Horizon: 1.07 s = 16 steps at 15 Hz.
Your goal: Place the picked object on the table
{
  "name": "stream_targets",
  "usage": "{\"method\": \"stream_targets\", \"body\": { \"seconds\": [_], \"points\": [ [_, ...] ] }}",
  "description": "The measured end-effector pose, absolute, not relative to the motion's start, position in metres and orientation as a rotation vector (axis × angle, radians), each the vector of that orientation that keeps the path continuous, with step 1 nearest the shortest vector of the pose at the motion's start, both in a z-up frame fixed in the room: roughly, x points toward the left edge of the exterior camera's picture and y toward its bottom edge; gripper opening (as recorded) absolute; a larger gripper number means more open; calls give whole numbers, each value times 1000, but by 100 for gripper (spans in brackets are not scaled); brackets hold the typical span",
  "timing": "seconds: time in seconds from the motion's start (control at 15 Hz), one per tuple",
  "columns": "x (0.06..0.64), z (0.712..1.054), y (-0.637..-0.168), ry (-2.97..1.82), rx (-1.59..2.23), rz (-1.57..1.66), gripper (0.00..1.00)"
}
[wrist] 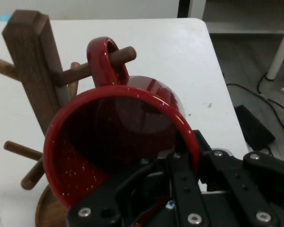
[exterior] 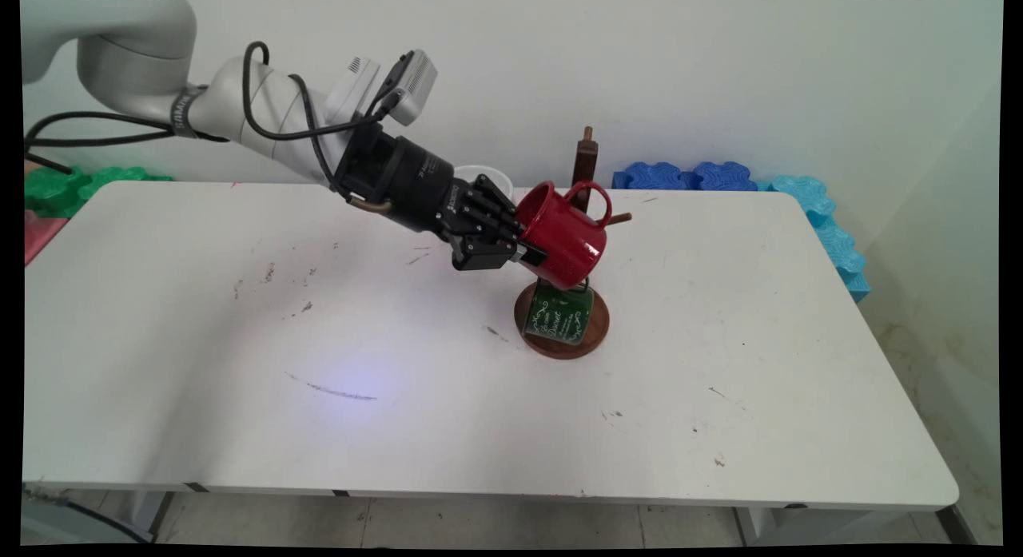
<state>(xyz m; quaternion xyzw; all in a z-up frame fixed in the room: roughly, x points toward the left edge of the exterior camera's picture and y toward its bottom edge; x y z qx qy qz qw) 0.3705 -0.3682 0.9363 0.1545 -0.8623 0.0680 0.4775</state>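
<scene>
The red mug (exterior: 563, 236) hangs tilted in the air above the middle of the surface (exterior: 400, 429), its mouth turned toward the arm, its handle (wrist: 106, 61) looped over a peg (wrist: 120, 56) of the wooden rack (exterior: 585, 161). The claw (exterior: 523, 249) is clamped on the mug's rim: in the hand view one finger (wrist: 146, 189) sits inside the mug and the other (wrist: 213, 165) presses the outer wall. The rack's dark post (wrist: 35, 71) rises just behind the mug, with more pegs (wrist: 21, 150) lower down. Below the mug a green mug (exterior: 559, 317) with pale lettering leans on the rack's round base (exterior: 595, 333), partly covered by the red one. A white cup (exterior: 483, 177) shows just behind the claw. Along the wall at the far edge lie blue foam pieces (exterior: 695, 176) to the right and green ones (exterior: 80, 181) to the left.
</scene>
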Motion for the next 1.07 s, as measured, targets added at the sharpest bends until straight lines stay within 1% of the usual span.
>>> {"method": "stream_targets", "body": {
  "seconds": [1.07],
  "points": [
    [376,956,-340,-2098,330,143,0]
  ]
}}
